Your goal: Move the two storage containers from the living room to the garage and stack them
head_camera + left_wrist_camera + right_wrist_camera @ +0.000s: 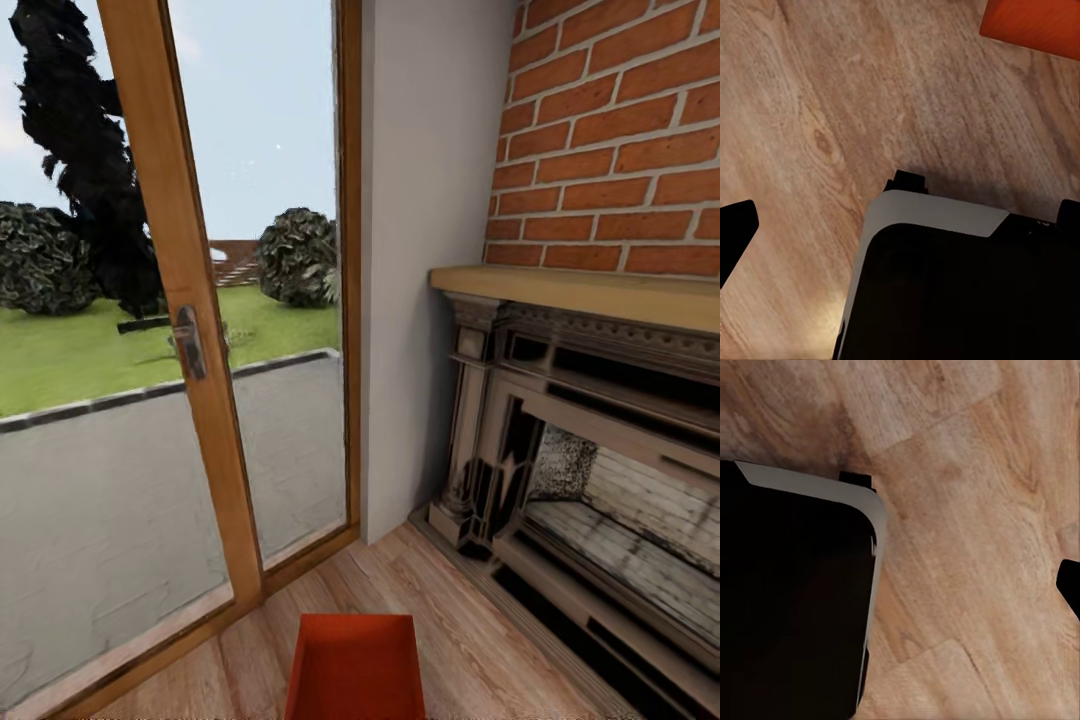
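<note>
Facing a living room corner: glass door (pixel 180 330) with a wooden frame at 9 o'clock in my head view, red-brick fireplace (pixel 600 380) at 3 o'clock, pale plank floor (pixel 480 640) below. One storage container (pixel 355 668) sits on the planks at 6 o'clock, cut by the frame edge: red-orange, open-top, plain thin walls, empty as far as visible. Its corner also shows in my left wrist view (pixel 1035 22), beyond my base (pixel 945 285). Can't tell how far either of my grippers is open; only dark slivers at the wrist frame edges.
</note>
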You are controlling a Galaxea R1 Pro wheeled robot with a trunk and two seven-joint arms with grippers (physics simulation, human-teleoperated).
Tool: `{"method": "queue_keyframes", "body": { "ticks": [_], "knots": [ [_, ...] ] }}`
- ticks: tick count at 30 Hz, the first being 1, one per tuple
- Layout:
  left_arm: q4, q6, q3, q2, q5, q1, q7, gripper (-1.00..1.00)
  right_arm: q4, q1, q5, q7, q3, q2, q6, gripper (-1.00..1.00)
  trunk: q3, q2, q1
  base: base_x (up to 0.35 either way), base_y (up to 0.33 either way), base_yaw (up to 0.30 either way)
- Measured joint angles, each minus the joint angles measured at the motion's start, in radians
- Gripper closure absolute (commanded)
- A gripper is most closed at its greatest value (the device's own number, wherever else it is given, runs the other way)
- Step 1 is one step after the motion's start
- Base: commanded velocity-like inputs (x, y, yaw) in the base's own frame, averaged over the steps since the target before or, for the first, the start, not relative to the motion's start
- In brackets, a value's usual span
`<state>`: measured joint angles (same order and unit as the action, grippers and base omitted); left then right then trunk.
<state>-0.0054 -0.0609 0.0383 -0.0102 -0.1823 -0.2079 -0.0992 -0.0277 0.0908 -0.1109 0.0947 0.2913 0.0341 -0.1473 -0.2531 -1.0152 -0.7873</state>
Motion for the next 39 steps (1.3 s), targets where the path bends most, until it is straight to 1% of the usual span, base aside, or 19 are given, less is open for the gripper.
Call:
{"method": "queue_keyframes", "body": {
  "ticks": [8, 20, 39],
  "knots": [
    [0.000, 0.000, 0.000, 0.001, 0.000, 0.000, 0.000, -1.00, 0.000, 0.000, 0.002, -0.013, 0.001, 0.002, 0.001, -1.00, -0.013, 0.000, 0.000, 0.000, 0.000, 0.000],
    [0.000, 0.000, 0.000, 0.001, 0.000, 0.000, 0.000, -1.00, -0.001, 0.000, 0.003, -0.056, 0.002, 0.006, 0.003, -1.00, -0.032, 0.000, 0.000, 0.000, 0.000, 0.000],
    [0.000, 0.000, -0.001, 0.001, 0.000, 0.000, 0.000, -1.00, -0.001, 0.000, 0.002, -0.060, 0.003, 0.008, 0.003, -1.00, -0.062, 0.000, 0.000, 0.000, 0.000, 0.000]
  ]
}}
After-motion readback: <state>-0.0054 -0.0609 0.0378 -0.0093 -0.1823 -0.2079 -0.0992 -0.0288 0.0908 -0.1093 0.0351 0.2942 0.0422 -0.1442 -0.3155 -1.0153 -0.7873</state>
